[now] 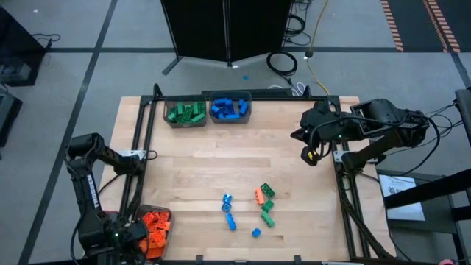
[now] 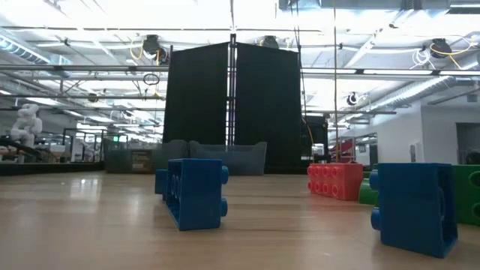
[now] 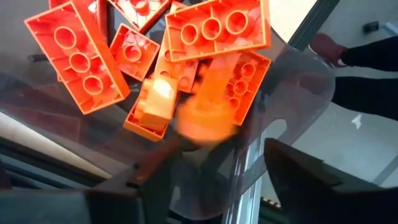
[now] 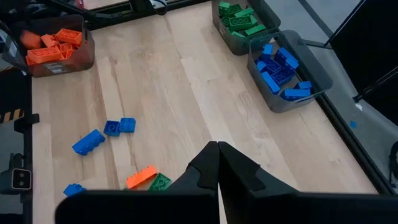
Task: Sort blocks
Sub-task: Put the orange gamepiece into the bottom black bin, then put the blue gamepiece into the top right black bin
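Your left gripper (image 3: 205, 168) is hanging with fingers spread, gripping nothing, over the bin (image 1: 163, 218) of orange blocks (image 1: 155, 224) (an orange block (image 3: 208, 106) is blurred there), while your right gripper (image 4: 217, 163) is waiting clenched over the bench (image 1: 221, 173), where a few blocks (image 1: 254, 206) are lying loose.

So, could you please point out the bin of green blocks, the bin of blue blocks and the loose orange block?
Green bin (image 1: 168, 120): high view, left wall.
Blue bin (image 1: 248, 112): high view, right wall.
Orange block (image 1: 260, 196): high view, top face.
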